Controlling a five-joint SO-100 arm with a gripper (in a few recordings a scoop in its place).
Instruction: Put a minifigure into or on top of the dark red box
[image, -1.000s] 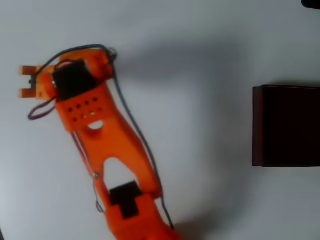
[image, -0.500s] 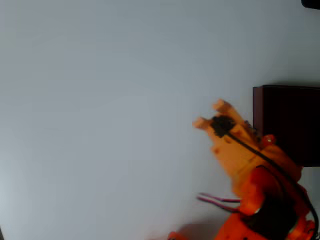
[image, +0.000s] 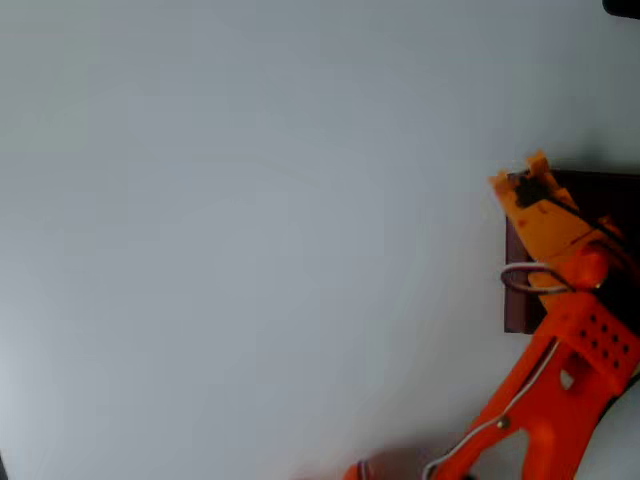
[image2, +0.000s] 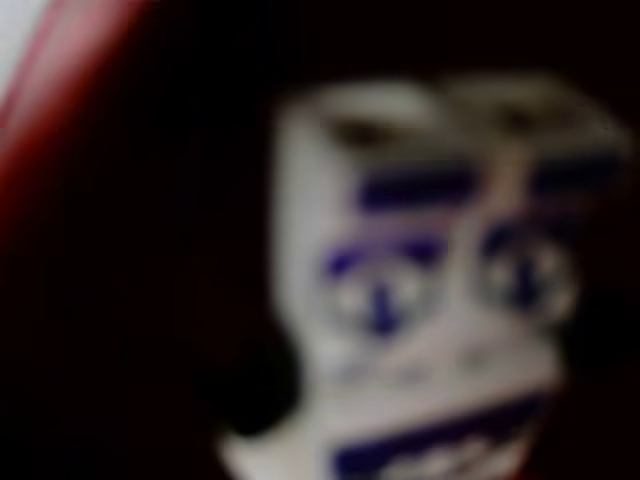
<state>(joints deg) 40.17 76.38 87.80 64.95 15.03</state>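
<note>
Overhead view puts my jaws (image: 520, 180) over the left part of the dark red box (image: 600, 185). Wrist view shows the minifigure (image2: 430, 300) blurred, against the box's dark inside; whether the jaws grip it I cannot tell. Releasing this near the wall risks dropping it onto the worktop (image: 250, 230).

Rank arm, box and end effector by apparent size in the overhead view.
1. Arm, though nearer the camera.
2. Box, partly cut off and covered.
3. End effector, smallest.
</note>
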